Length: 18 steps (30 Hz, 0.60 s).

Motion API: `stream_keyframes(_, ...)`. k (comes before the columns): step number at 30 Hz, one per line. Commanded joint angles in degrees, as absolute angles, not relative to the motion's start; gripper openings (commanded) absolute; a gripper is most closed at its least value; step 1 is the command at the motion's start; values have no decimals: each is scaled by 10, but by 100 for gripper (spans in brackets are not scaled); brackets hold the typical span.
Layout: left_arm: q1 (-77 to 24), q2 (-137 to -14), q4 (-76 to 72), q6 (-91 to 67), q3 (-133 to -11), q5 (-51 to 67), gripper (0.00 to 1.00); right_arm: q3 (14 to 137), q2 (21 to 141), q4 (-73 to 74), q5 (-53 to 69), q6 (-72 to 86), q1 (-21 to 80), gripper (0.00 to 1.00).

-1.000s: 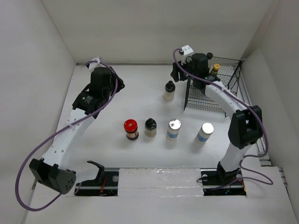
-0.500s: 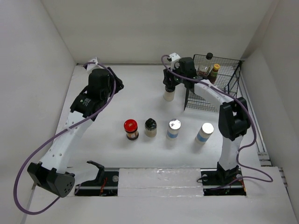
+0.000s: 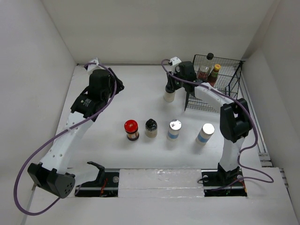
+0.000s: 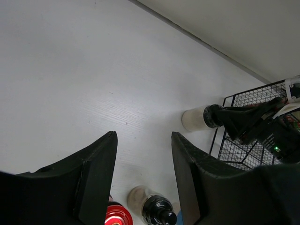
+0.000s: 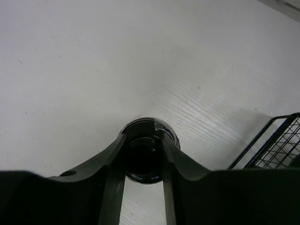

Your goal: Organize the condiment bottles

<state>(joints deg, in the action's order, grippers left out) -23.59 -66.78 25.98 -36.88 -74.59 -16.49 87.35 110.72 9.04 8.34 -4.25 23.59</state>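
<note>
The cream black-capped bottle point(image 3: 169, 96) stands left of the black wire basket point(image 3: 213, 101). My right gripper point(image 3: 171, 86) is over it, shut on its black cap point(image 5: 149, 159), one finger pressed to each side. Two tall sauce bottles point(image 3: 204, 70) point(image 3: 215, 71) stand in the basket's far part. In a row nearer the front are the red-lidded jar point(image 3: 131, 126), the black-capped jar point(image 3: 151, 125) and two silver-topped shakers point(image 3: 174, 125) point(image 3: 206, 130). My left gripper point(image 4: 143, 134) hangs open and empty at the back left, above the table.
The basket's wire wall point(image 4: 243, 145) is right beside the gripped bottle. White walls close off the back and both sides. The arm bases and a rail run along the near edge point(image 3: 159, 178).
My right arm came down to the cream bottle and its jaws narrowed onto the cap. The left arm barely shifted.
</note>
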Motion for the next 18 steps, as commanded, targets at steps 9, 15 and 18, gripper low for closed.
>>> stream_keyframes(9, -238, -647, 249, -361, -743, -177, 46, 922, 1000, 49, 105, -16, 222, 3)
stream_keyframes(15, -238, -652, 249, -361, -748, -177, 46, 1022, 892, 91, 141, -10, 157, 1)
stream_keyframes(18, -238, -657, 249, -361, -748, -177, 46, 1063, 879, 125, 158, -4, 103, 0)
